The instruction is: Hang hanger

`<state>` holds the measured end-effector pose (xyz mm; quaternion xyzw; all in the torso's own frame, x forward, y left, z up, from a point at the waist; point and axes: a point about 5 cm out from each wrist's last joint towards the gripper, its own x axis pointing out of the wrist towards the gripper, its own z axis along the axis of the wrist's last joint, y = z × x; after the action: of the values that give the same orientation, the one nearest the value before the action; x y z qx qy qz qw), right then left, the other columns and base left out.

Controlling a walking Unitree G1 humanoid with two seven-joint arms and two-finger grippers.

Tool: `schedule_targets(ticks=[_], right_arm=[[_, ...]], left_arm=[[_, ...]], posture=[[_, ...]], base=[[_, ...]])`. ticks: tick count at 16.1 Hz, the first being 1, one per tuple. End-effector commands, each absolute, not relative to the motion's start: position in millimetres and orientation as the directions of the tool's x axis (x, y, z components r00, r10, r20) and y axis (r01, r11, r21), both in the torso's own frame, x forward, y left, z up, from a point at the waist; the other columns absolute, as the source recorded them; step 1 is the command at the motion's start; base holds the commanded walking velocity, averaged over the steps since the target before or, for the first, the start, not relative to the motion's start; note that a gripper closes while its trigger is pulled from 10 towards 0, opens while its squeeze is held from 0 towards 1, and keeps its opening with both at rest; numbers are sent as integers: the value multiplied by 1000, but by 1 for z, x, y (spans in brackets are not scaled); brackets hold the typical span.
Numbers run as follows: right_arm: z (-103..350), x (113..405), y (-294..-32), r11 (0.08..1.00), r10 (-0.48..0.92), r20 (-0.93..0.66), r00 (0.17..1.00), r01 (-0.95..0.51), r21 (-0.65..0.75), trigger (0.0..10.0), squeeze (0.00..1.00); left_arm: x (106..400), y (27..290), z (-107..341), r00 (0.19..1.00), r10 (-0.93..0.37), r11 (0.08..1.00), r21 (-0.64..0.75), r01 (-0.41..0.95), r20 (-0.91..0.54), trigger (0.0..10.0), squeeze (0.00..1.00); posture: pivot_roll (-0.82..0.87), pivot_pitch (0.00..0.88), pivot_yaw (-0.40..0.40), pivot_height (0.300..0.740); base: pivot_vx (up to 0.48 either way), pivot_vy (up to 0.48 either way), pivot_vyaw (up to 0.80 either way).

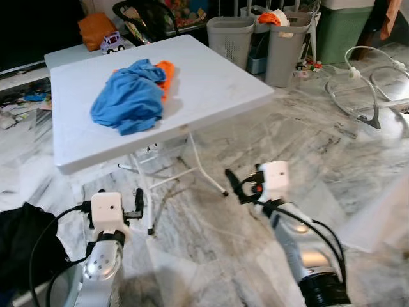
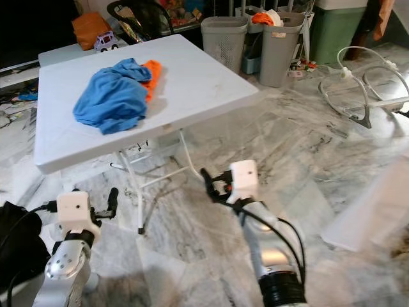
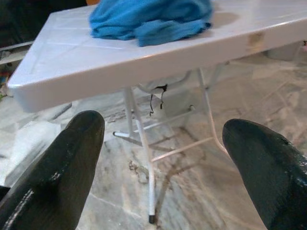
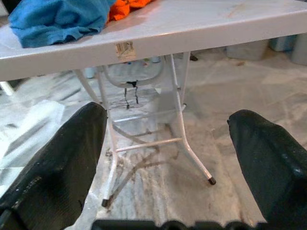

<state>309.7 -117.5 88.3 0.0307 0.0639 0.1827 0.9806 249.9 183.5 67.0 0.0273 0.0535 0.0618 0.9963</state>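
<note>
A white folding table stands ahead of me on the marble floor. A crumpled blue cloth lies on it, with an orange cloth tucked behind. White curved tubing, possibly hangers or a rack, lies on the floor at the far right. My left gripper is held low before the table's near left edge, open and holding nothing. My right gripper is raised near the table's front legs, also open with nothing in it. In both wrist views the table edge sits just above the spread fingers.
Two grey laundry baskets and a green bin stand behind the table. Black clothing lies at my lower left. A pale sheet lies on the floor at right. A toy car sits on a second table behind.
</note>
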Motion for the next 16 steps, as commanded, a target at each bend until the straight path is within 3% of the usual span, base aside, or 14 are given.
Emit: schedule_targets(ticks=[1,3,13,16], right_arm=[[92,311,-111,924,379,-91,921,-371,92,10000,0],[95,312,-110,921,385,-81,919,-378,93,10000,0],[100,312,-116,922,382,-58,922,-377,91,10000,0],[100,310,-117,921,385,-54,921,-380,91,10000,0]], left_arm=[[251,187,67,984,139,989,69,-132,-109,10000,0],[252,187,67,984,143,988,69,-136,-108,10000,0],[261,177,68,988,124,991,69,-117,-98,10000,0],[263,174,72,993,104,994,53,-100,-64,10000,0]], posture=[[-6,0,70,740],[-11,0,71,740],[-44,0,81,740],[-44,0,74,740]], base=[[0,480,0],[0,480,225],[0,471,800],[0,0,444]])
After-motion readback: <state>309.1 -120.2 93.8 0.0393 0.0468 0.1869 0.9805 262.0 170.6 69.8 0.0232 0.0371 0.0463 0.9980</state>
